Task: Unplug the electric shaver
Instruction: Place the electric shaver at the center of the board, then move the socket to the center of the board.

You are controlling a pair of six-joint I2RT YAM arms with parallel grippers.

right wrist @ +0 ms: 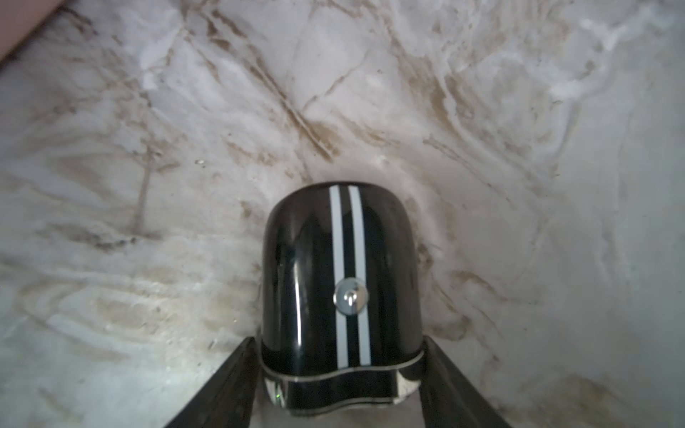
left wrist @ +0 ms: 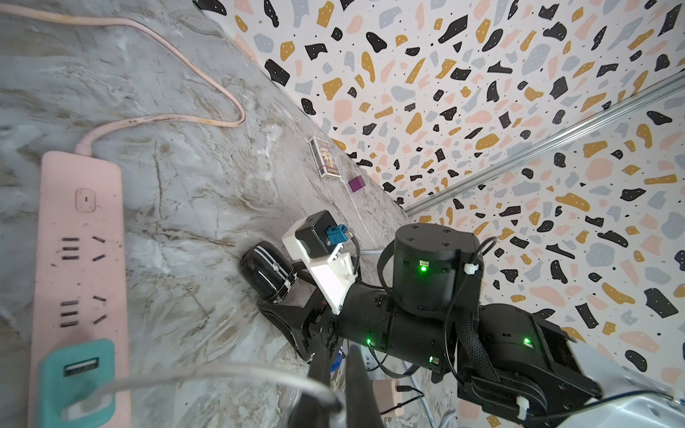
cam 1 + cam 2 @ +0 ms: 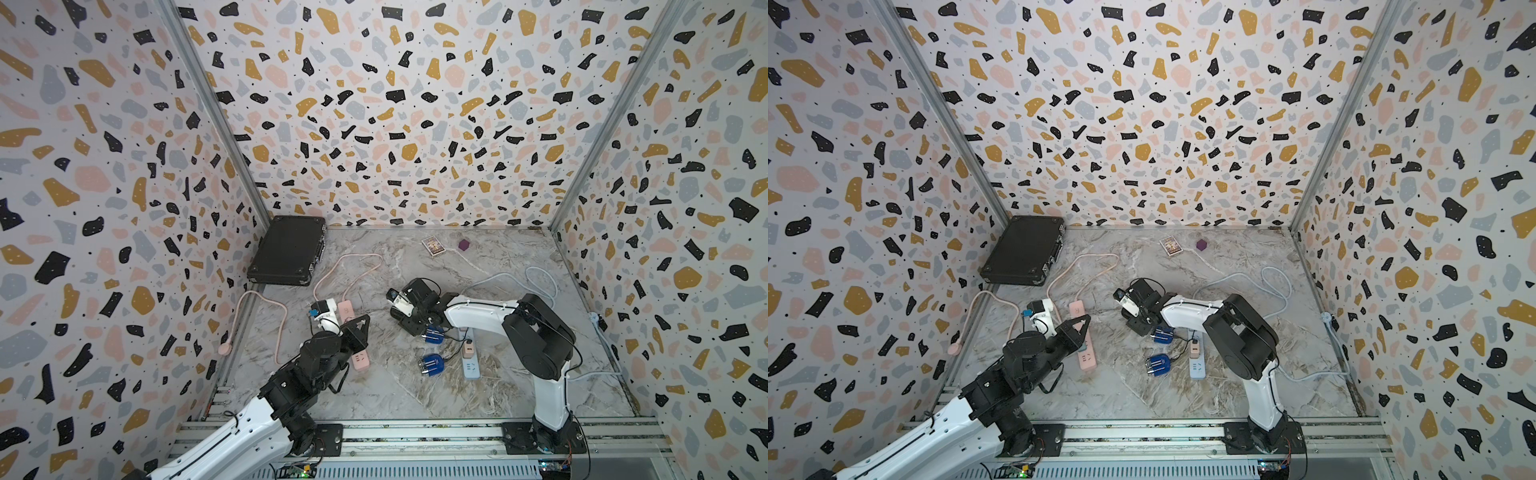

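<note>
Right wrist view: the two dark fingers (image 1: 226, 385) of the right claw (image 1: 340, 340) stood apart, flanking the base end of the glossy black electric shaver with twin white stripes (image 1: 341, 259). Whether they pressed its sides or stood just off them could not be told. The shaver lay flat on the marbled grey worktop (image 1: 370, 111), its rounded end pointing away from the claw. Only this view showed the stripes and a small silver button head-on.

The left wrist view showed, nearest, the left claw (image 2: 338, 355) closed. A pale grey cable (image 2: 207, 372) ran up to its tips from a teal USB adapter (image 2: 76, 378) plugged into a pink power strip (image 2: 78, 259); whether it pinched the cable could not be told. Beyond, the shaver appeared side-on at the right claw. Farther off, a card pack (image 2: 325, 159) and a purple cube (image 2: 356, 183) sat near the wall.

In both top views the right wrist hid the shaver, and only they showed the black case (image 3: 286, 251) (image 3: 1022, 251) in the far corner.
</note>
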